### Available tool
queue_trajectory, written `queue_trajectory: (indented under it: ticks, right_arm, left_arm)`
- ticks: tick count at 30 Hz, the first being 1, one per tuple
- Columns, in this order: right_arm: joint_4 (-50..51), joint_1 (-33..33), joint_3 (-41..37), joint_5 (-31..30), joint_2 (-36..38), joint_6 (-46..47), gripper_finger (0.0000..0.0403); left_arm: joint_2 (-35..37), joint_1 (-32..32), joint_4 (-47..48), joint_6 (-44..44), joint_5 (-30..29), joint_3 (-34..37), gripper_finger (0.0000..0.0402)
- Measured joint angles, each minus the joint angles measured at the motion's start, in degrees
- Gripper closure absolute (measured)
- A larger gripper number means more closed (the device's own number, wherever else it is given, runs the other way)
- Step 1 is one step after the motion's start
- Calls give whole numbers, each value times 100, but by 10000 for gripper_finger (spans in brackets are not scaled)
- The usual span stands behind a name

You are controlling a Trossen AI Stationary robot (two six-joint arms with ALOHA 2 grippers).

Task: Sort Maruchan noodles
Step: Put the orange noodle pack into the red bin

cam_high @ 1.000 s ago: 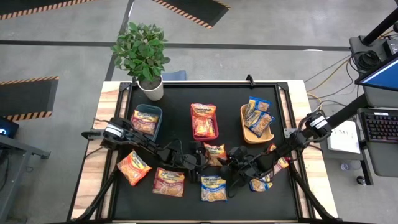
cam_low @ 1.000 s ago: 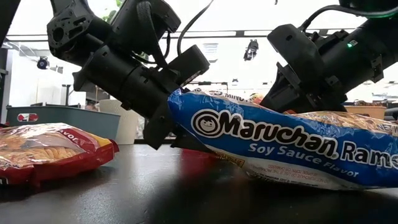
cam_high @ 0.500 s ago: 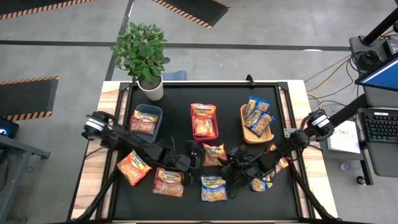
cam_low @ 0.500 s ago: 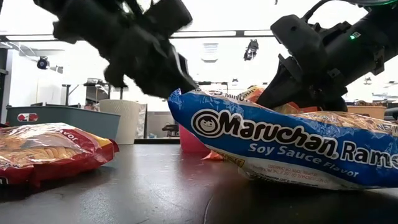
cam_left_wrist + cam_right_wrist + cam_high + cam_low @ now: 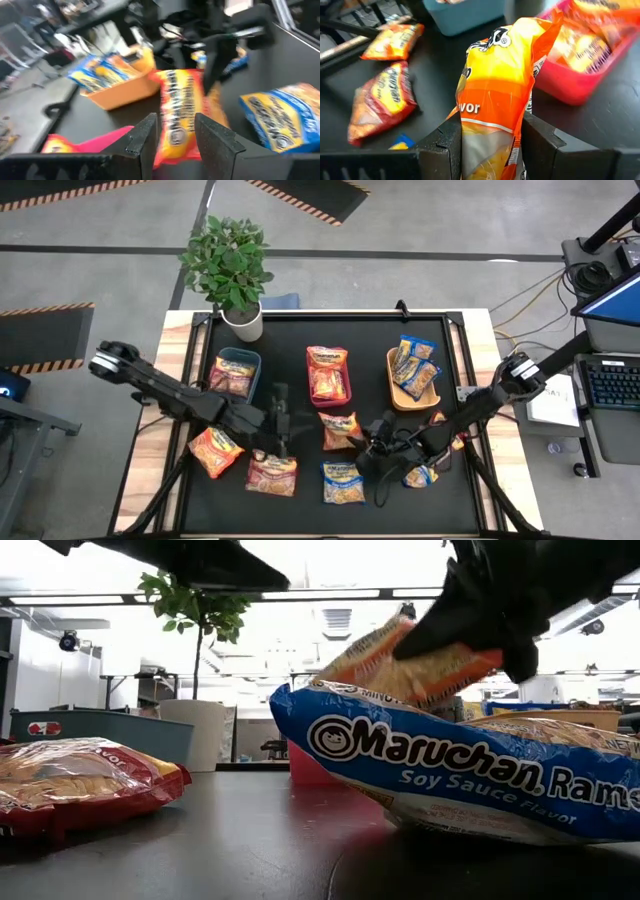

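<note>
left arm: reaches in from the counter's (image 5: 300, 340) left edge, stretched long and low toward the middle. left gripper (image 5: 283, 423) fingers parted, nothing in them. it faces the orange packet (image 5: 340, 429) across a gap, not touching

orange packet: off the counter, just in front of the red bin (image 5: 309, 375), between the two grippers. low view has it in the air, tilted, one end higher. long axis runs out from the right gripper's fingers toward the red bin

right gripper (image 5: 368, 448): closed on the orange packet's near end. right wrist view shows both fingers (image 5: 445, 145) pressed on its sides and the packet standing up out of them. the right arm comes in slanting from the counter's right edge, wrist turned toward centre

key relation: the red bin lies just past the packet's free end, toward the far edge and slightly left of the right gripper. it already holds orange packets, so I'd judge that's the target. right arm owns the move, a short push forward, then release over the bin

risk: grip is only on the end, packet could flop on the rim
</note>
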State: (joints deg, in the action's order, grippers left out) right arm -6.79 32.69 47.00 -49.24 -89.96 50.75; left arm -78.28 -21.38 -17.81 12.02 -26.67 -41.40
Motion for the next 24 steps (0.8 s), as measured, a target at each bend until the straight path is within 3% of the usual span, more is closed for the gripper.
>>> queue_trajectory:
  ticks: [8, 17, 24]
  right_arm:
    - [26, -203, 542, -13, 245, -1098, 260]
    - [609, -913, 1426, -29, 364, -2170, 260]
    - [2155, -1814, 2246, 266, 357, -1932, 260]
  left_arm:
    - [795, 34, -409, 349, -524, 387, 286]
    - [1074, 109, -544, 744, -1036, 462, 286]
    - [1190, 109, -434, 800, -1192, 500, 286]
